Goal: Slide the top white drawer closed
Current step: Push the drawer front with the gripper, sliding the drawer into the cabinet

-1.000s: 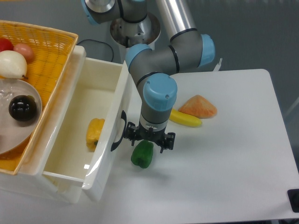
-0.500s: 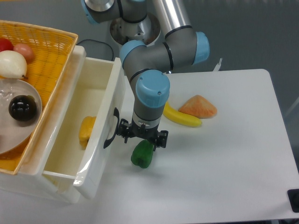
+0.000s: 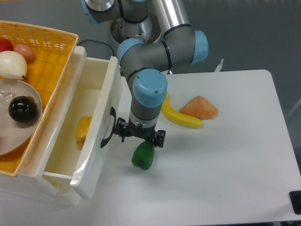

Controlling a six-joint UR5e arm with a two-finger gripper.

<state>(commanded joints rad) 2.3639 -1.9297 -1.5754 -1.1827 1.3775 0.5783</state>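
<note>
Since a second ago top white drawer (image 3: 96,141) slid further in, now about half open, gripper (image 3: 139,135) tracking left against its black handle (image 3: 109,133); fingers are wide open. Green pepper (image 3: 143,155) just below gripper on surface (image 3: 225,169); yellow item (image 3: 83,128) inside drawer.

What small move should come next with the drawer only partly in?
Probably keep pushing left against the top white drawer. It is partly open, its tray with a yellow item exposed, and the pincer sits beside the black handle on its front panel. Watch the green pepper just below.
</note>
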